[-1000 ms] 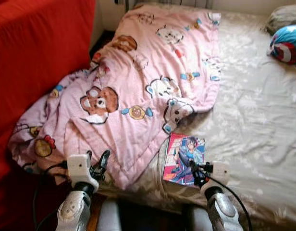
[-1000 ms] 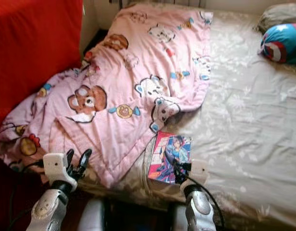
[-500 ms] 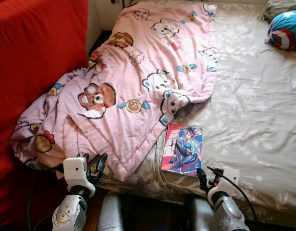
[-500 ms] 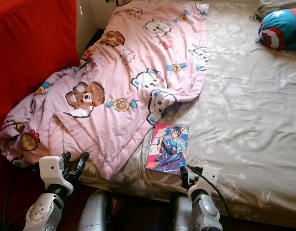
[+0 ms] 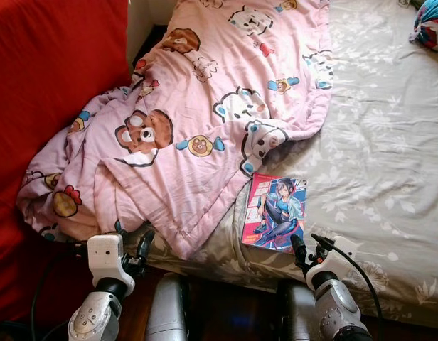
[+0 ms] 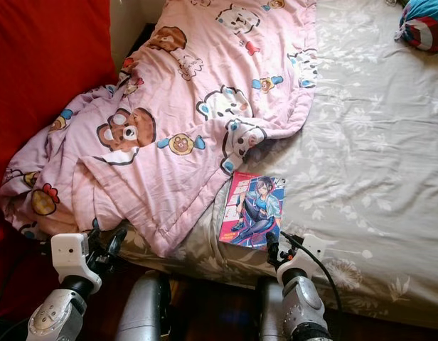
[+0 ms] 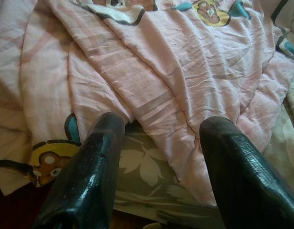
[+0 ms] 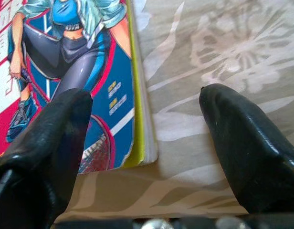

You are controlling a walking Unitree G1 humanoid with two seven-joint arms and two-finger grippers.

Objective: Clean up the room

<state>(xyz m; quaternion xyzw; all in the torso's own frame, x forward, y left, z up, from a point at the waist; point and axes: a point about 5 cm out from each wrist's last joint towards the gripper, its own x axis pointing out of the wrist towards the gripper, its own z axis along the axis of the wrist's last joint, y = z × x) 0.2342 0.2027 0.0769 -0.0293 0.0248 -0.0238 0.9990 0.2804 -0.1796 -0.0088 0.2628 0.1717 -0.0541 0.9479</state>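
A pink cartoon-print blanket [image 5: 205, 121] lies crumpled over the left part of the bed [image 5: 390, 142], its left side bunched against a red sofa [image 5: 48, 92] and one corner hanging off the near edge of the mattress. Just beside that corner, a comic book [image 5: 274, 212] with a pink and blue cover lies flat on the beige leaf-patterned sheet, close to the bed's near edge. At the far right of the bed sits a blue, red and white round cushion [image 5: 434, 25], well apart from the book.

Both silver arms reach up from below toward the near edge of the bed. The left claw [image 5: 131, 245] points at the hanging blanket corner; its wrist view shows the two black fingers [image 7: 85, 176] spread wide apart with the pink fabric and a strip of sheet between them, holding nothing. Whether the tips touch the cloth is hard to judge.

The right claw [image 5: 309, 246] sits just at the book's near right corner, a black cable looping from its wrist. In its wrist view the fingers [image 8: 242, 143] are also well apart and empty, one finger over the book's cover, the other over bare sheet, with the book's yellow-green spine edge lying between them.
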